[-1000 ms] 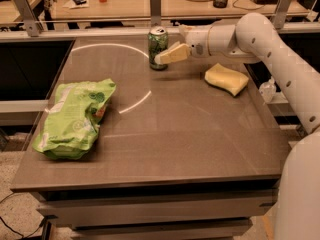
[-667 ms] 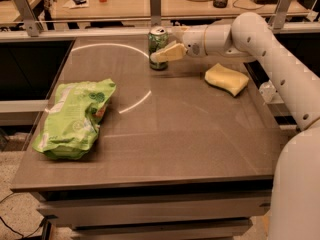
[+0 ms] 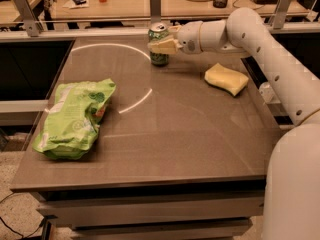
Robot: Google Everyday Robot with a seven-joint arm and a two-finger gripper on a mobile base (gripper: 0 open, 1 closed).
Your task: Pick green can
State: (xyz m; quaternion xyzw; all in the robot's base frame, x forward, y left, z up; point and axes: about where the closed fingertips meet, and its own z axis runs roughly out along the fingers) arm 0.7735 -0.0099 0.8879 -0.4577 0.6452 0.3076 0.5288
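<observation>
The green can [image 3: 159,59] stands upright near the far edge of the tabletop [image 3: 195,139], about midway along that edge. The end effector [image 3: 161,44] sits at it, reached in from the right on a white arm [image 3: 250,29]. One pale finger [image 3: 161,46] crosses the front of the can at mid-height, and the other seems to lie behind it. From this angle it is hard to say whether the end effector has closed on the can, since contact on the far side is hidden. Whether the base touches the surface or is just clear of it is hard to say too.

The can is probably light, with thin stiff walls that would dent under a hard squeeze. Its sides are smooth, so it could slip or twist in a loose grip. The mid-body is the right place to hold it, below the silver rim and square to the axis, and that is about where the finger lies now. A straight vertical lift would suit it.

A light-green snack bag [image 3: 75,119] lies well apart on the left. A yellow sponge [image 3: 226,79] rests to the right, near the can but not touching it.
</observation>
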